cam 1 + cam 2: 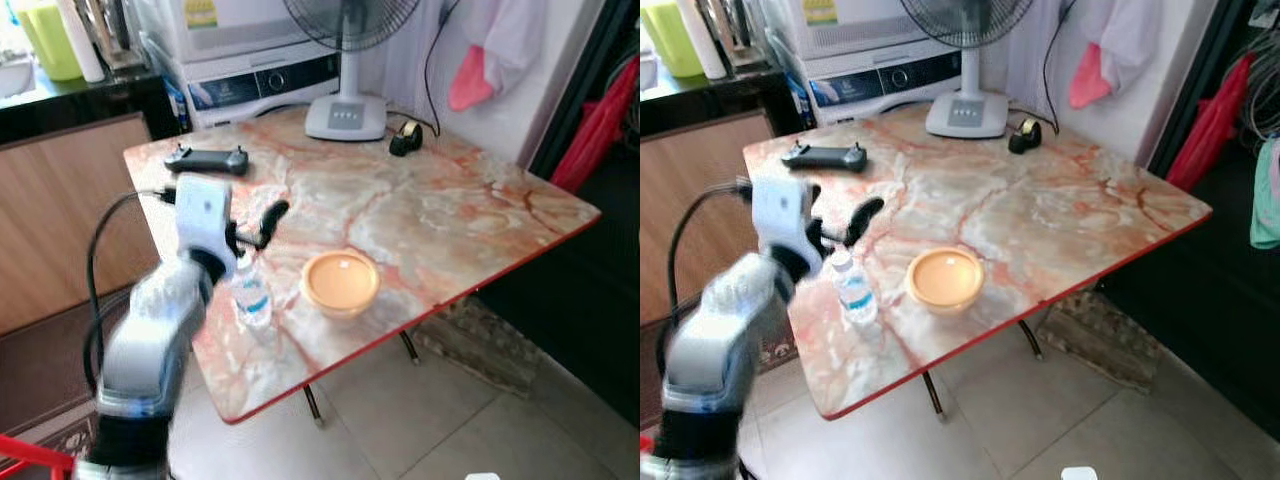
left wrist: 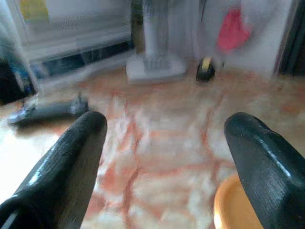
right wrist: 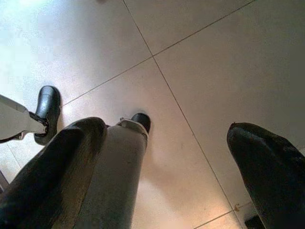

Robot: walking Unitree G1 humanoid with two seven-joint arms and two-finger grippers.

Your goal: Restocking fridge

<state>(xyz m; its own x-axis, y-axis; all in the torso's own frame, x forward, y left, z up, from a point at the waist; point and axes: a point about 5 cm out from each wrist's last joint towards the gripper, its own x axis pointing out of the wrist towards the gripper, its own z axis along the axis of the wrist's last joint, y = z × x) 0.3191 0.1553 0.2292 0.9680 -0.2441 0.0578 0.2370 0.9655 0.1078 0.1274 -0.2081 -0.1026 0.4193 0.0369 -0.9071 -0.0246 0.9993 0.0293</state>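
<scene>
Bottle point(image 1: 252, 296) upright on marble table point(image 1: 450, 210), just beside orange bowl point(image 1: 341, 282) | left gripper point(image 1: 258, 228) spread, empty, just above bottle | right gripper point(image 3: 167, 157) spread, over floor tiles point(image 3: 214, 57)

The left tool point(image 1: 837, 222), fingers spread, hovers just above a small water bottle point(image 1: 853, 288) on the marbled surface point(image 1: 1060, 215); an orange bowl point(image 1: 945, 279) sits right of the bottle.

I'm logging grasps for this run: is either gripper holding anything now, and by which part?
Nothing is held. The left gripper is open above the table, near the bottle; the right gripper hangs open over the floor.
</scene>
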